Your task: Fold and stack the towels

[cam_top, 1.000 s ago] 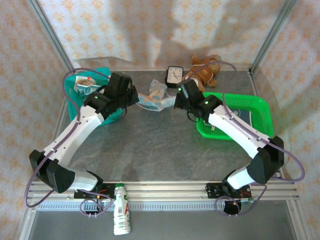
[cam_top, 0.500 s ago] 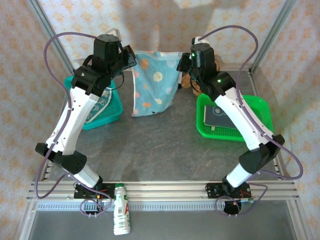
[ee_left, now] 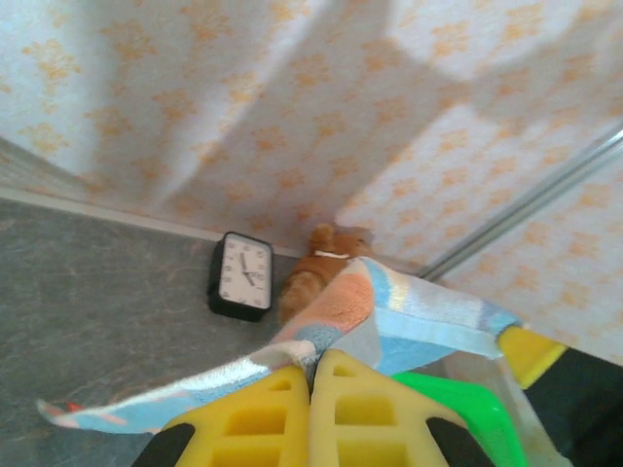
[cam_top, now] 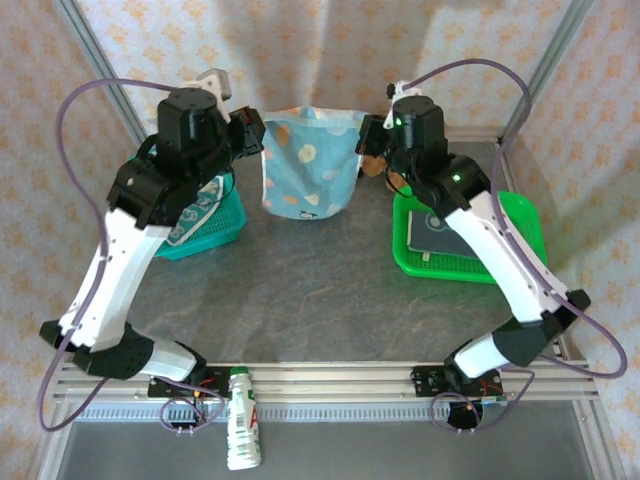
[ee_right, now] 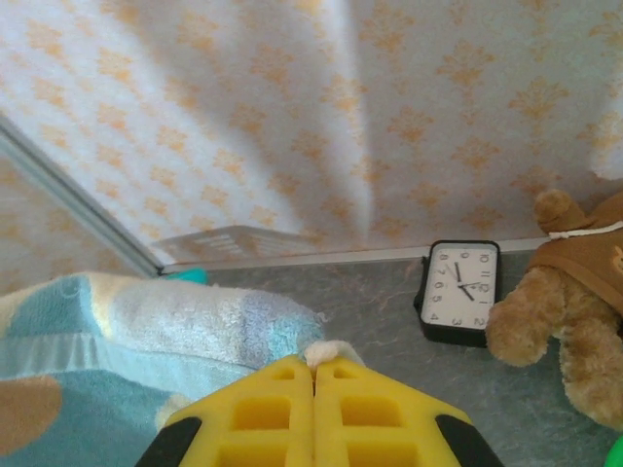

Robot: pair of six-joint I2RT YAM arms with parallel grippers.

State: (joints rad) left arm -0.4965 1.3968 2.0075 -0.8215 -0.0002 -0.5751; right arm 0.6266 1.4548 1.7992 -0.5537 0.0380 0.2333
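Two robot arms hoist a blue dotted towel (cam_top: 305, 165) into the air above the far middle of the grey, stone-patterned table (cam_top: 300, 290). A second ago the same cloth is bunched in the air between the two grippers, lower over the table. Now it hangs clear of the table, stretched by its top edge between the left gripper (cam_top: 256, 135) and the right gripper (cam_top: 368, 130).

Both pairs of yellow fingers are clamped tight on the towel's upper corners. The left wrist view shows the hem pinched at the left gripper's fingertips (ee_left: 313, 365), and the right wrist view shows a fold of cloth caught in the same way (ee_right: 313, 368). The lower edge curls inward rather than hanging flat.

The lift suggests the folding is only starting. The towel is opened out and, by this reading, must next be laid flat before any fold is made.

A teal basket (cam_top: 225, 232) at the far left holds another printed towel (cam_top: 195, 208), and a dark towel (cam_top: 440, 232) lies in the green basket (cam_top: 520, 225) on the right.

Against the back wall stand a black alarm clock (ee_left: 241, 275) and a brown teddy bear (ee_right: 565, 292), close beside each other. Cream wallpaper (cam_top: 330, 40) with an orange motif lines the enclosure between metal frame posts (cam_top: 100, 60). A white bottle (cam_top: 243, 430) lies over the rail at the near edge.
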